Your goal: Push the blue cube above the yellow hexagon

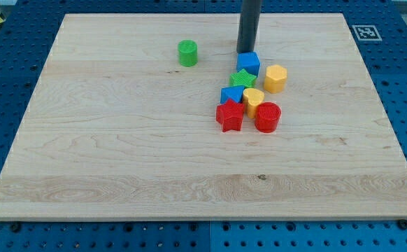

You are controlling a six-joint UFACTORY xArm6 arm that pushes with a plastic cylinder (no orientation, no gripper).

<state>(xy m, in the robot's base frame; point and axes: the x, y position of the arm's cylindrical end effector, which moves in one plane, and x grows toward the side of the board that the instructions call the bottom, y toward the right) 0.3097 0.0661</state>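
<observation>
The blue cube (249, 63) sits in the upper middle of the wooden board (119, 161). The yellow hexagon (275, 78) lies just to its lower right, a small gap apart. My tip (247, 51) is the lower end of the dark rod that comes down from the view's top; it touches or nearly touches the cube's top-left edge.
A green star (242, 78) lies right below the blue cube. Under it are another blue block (231, 94), a yellow block (253, 101), a red star (230, 115) and a red cylinder (267, 117), packed close. A green cylinder (187, 53) stands alone to the left.
</observation>
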